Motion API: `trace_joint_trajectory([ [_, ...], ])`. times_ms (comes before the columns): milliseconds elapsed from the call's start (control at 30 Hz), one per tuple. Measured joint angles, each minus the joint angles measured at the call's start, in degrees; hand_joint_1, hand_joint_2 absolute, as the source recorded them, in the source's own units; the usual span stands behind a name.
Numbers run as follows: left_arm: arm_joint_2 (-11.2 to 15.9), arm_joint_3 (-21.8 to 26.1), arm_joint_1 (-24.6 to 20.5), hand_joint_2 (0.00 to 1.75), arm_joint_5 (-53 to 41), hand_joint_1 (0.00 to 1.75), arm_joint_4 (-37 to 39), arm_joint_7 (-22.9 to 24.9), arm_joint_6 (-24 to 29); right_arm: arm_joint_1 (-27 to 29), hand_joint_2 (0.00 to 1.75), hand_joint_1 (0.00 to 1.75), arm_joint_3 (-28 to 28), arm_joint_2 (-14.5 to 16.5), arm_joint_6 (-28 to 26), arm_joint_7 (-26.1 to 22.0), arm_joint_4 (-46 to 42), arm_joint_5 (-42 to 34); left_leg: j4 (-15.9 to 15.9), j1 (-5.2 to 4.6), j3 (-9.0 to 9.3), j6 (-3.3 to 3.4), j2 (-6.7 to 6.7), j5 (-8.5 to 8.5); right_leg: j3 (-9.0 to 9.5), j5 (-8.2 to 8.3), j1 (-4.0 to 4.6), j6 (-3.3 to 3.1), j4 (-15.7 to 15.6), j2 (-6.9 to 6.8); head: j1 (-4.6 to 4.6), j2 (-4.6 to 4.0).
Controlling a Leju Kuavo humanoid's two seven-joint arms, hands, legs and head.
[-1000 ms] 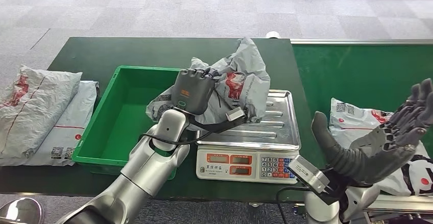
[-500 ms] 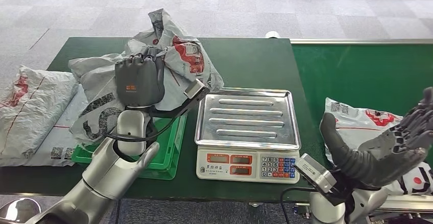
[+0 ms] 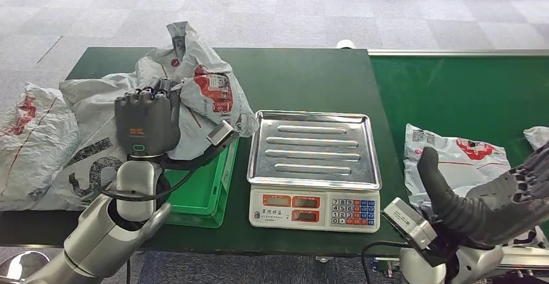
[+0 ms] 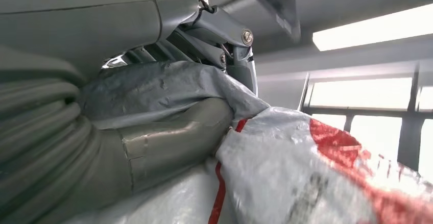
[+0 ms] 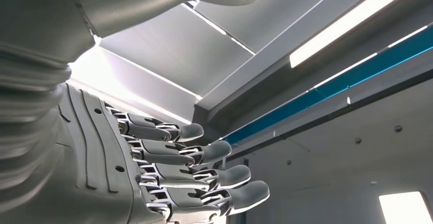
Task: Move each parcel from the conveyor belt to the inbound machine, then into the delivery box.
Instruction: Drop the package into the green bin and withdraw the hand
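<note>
Held parcel (image 3: 194, 96): grey-white poly mailer with red print, crumpled, raised above the left part of the counter (image 3: 298, 80) and over the green delivery box (image 3: 206, 190). Its long axis ran roughly from a peak pointing up and away from the robot, down toward the left, where a wide flap with black lettering draped over the box's left side. In the left wrist view the same bag (image 4: 306, 178) pressed against the thumb.

Left robot hand (image 3: 147, 119): fingers curled over the bag's upper folds, thumb underneath, a firm grip on the held parcel; back of the hand faced the camera.

Delivery box: mostly hidden by the bag and arm; the right wall and near right corner showed, just beside the scale.

Inbound machine (image 3: 314, 167): a steel-pan weighing scale with keypad, standing on the counter to the right of the box, pan bare.

Stacked parcels (image 3: 29, 142): more grey mailers lay at the counter's left edge, partly covered by the hanging flap.

Conveyor belt (image 3: 453, 96): green, to the right of the scale. A second parcel (image 3: 463, 161) lay flat on it near the front, and the corner of another mailer (image 3: 537, 136) showed at the right edge.

Right robot hand (image 3: 498, 196): raised in front of the second parcel, fingers spread and extended, holding nothing; the right wrist view (image 5: 168, 168) confirmed this.
</note>
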Motion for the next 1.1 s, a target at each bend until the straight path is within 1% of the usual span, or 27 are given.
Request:
trace_joint_trajectory([
  [100,-0.8,0.6,1.7,1.75,0.0,1.75,0.0,-1.4,-1.8,0.2,1.75,0.00,-0.1,0.0,0.0,0.0,-0.3,0.0,0.0,-0.02,0.00,0.01,0.03,-0.01,-0.01,0.01,-0.03,0.01,0.0,0.03,0.00,0.00],
  [167,-1.7,1.8,2.9,1.75,0.0,1.75,0.3,-3.7,-2.7,0.5,1.75,0.00,-0.1,0.0,0.0,-0.1,-0.4,0.0,0.0,-0.03,0.00,0.01,0.03,-0.01,0.01,0.01,-0.05,0.01,0.0,0.02,0.00,0.00],
  [233,-2.8,3.8,4.5,1.75,0.0,1.75,1.1,-6.4,-2.8,0.8,1.75,0.00,-0.2,0.0,0.0,-0.3,-0.5,0.0,0.0,-0.04,0.00,0.01,0.05,-0.01,0.00,0.01,-0.05,0.01,0.0,0.04,0.00,0.00],
  [300,-4.0,6.6,6.3,1.75,0.0,1.75,2.0,-9.0,-1.8,1.2,1.75,0.00,-0.2,0.0,0.0,-0.4,-0.7,0.0,0.0,-0.04,0.02,0.00,0.10,-0.02,-0.01,0.01,-0.04,0.01,0.0,0.07,0.00,0.00],
  [367,-5.0,9.4,8.1,1.75,0.0,1.75,3.0,-10.5,-0.9,1.7,1.75,0.00,-0.2,0.0,0.0,-0.6,-0.8,0.0,0.0,-0.04,0.02,-0.02,0.12,-0.03,-0.03,0.01,-0.01,0.00,0.0,0.10,0.00,0.00],
  [633,-8.0,15.5,12.0,1.75,0.0,1.75,6.6,-14.8,-0.4,2.2,1.75,0.00,-0.3,0.0,0.0,-1.3,-1.0,-0.4,0.0,-0.03,0.01,-0.02,0.11,-0.03,-0.03,0.00,0.00,0.00,0.0,0.09,0.00,0.00],
  [800,-9.4,18.5,12.2,1.75,0.0,1.75,10.8,-15.5,0.6,2.2,1.75,0.00,-0.3,0.0,0.0,-1.9,-1.0,-0.8,0.0,-0.03,0.02,-0.02,0.10,-0.03,-0.02,0.01,0.00,0.00,0.0,0.09,0.00,0.00],
  [933,-10.0,19.8,12.1,1.75,0.0,1.75,13.6,-15.6,1.0,2.3,1.75,0.00,-0.3,0.0,0.0,-2.1,-1.0,-0.9,0.0,-0.03,0.02,-0.02,0.10,-0.03,-0.02,0.01,0.00,0.00,0.0,0.09,0.00,0.00],
  [967,-10.1,20.2,12.0,1.75,0.0,1.51,14.3,-15.7,1.3,2.3,1.75,0.00,-0.3,0.0,0.0,-2.2,-1.0,-1.0,0.0,-0.03,0.02,-0.02,0.10,-0.03,-0.02,0.01,0.00,0.00,0.0,0.09,0.00,0.00],
  [1067,-10.7,22.0,11.1,1.75,0.0,0.20,17.9,-17.1,3.0,2.3,1.75,0.00,-0.3,0.0,0.0,-2.3,-0.9,-1.0,0.0,-0.03,0.02,-0.02,0.10,-0.02,-0.02,0.01,0.01,0.00,0.0,0.09,0.00,0.00],
  [1100,-10.9,22.9,10.7,1.75,0.0,0.00,19.5,-17.9,4.1,2.2,1.75,0.00,-0.3,0.0,0.0,-2.4,-0.9,-1.0,0.0,-0.03,0.02,-0.02,0.10,-0.02,-0.02,0.01,0.01,0.00,0.0,0.09,0.00,0.00],
])
